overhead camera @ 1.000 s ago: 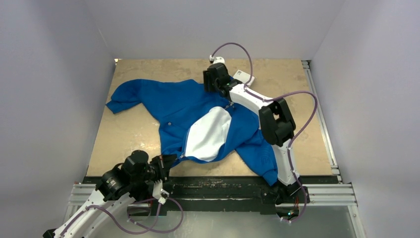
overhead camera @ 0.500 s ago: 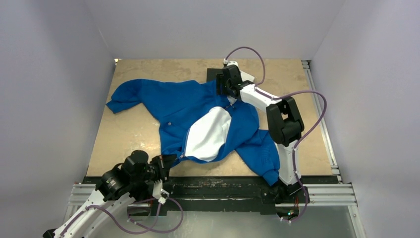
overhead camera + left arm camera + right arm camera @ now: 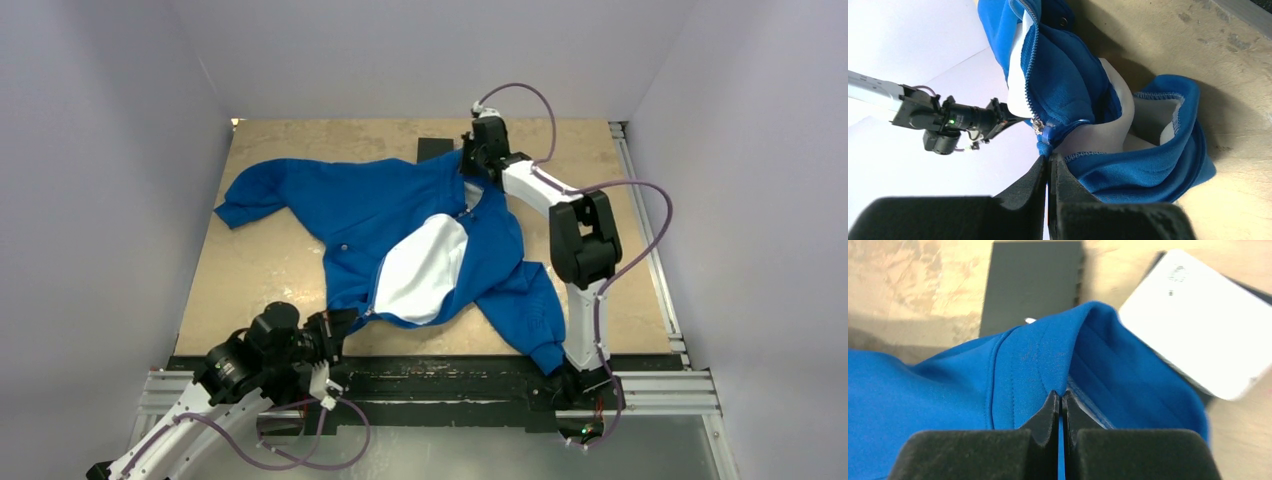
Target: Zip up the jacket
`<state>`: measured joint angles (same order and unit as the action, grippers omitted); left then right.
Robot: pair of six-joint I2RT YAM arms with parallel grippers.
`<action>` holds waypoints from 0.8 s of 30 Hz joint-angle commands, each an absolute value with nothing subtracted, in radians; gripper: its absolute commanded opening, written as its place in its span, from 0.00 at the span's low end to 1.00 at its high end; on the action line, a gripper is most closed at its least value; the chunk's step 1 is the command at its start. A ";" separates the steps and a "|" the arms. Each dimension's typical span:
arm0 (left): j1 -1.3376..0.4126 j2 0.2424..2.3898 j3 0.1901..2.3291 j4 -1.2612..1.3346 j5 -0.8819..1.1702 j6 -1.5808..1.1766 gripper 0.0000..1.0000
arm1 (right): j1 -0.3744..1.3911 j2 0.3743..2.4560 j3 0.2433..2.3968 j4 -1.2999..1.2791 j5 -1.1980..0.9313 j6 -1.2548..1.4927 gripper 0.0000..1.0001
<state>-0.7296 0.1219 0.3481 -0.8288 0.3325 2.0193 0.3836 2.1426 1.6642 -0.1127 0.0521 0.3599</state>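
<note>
The jacket (image 3: 350, 210) lies diagonally, hem at lower centre, collar at upper right. Left jaws are clamped on its hem corner, right jaws on its collar.

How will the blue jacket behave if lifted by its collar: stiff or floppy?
Probably floppy: the jacket lies in soft folds on the table. Likely it would drape and drag, since the right gripper pinches only the collar edge.

Royal-blue, white-lined jacket (image 3: 350, 205) on a mottled tan table (image 3: 260, 275).
</note>
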 commanded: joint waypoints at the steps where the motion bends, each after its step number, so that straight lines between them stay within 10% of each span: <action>1: -0.732 0.134 0.327 -0.733 0.343 2.042 0.00 | 0.273 1.932 1.596 -0.117 0.291 0.427 0.00; 11: -0.729 0.307 0.177 -0.328 0.441 2.076 0.00 | 0.216 1.678 1.235 -0.073 0.347 0.506 0.00; 16: -0.727 0.365 0.163 -0.198 0.435 2.067 0.00 | 0.222 1.606 1.244 -0.113 0.285 0.455 0.57; 24: -0.724 0.232 0.161 -0.434 0.430 2.071 0.00 | 0.478 1.458 1.203 -0.176 -0.024 0.351 0.74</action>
